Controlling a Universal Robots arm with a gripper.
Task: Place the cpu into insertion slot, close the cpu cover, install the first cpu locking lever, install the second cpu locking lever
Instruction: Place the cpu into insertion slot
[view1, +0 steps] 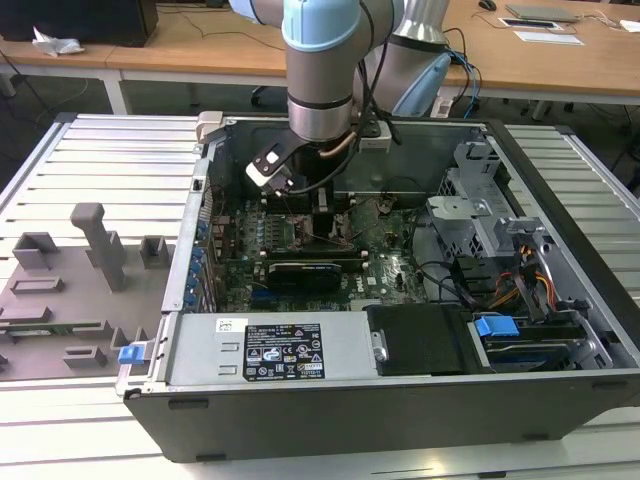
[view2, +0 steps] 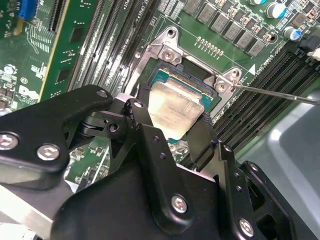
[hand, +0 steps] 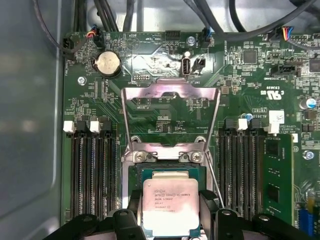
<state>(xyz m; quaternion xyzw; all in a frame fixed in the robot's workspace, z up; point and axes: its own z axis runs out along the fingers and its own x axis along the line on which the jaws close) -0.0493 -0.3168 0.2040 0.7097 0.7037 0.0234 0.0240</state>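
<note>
A small, flat, pale silver-grey square cpu (hand: 170, 207) is being gripped at two opposite edges between black fingers (hand: 207, 207), directly over the dark square insertion slot (hand: 170, 172) of the green motherboard (hand: 240, 75). The thin silvery cpu cover (hand: 170, 92), a frame with a large central window, is being shown swung open beyond the slot. Long black memory slots (hand: 92, 175) are being shown flanking it on both sides.

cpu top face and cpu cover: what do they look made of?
cpu: metal top plate, pale silver-grey, satin finish; it gives a soft, even sheen with no sharp reflections. cpu cover: thin stamped sheet metal, probably steel, brighter finish; it throws back a pinkish glare. The exact alloy cannot be told.
</note>
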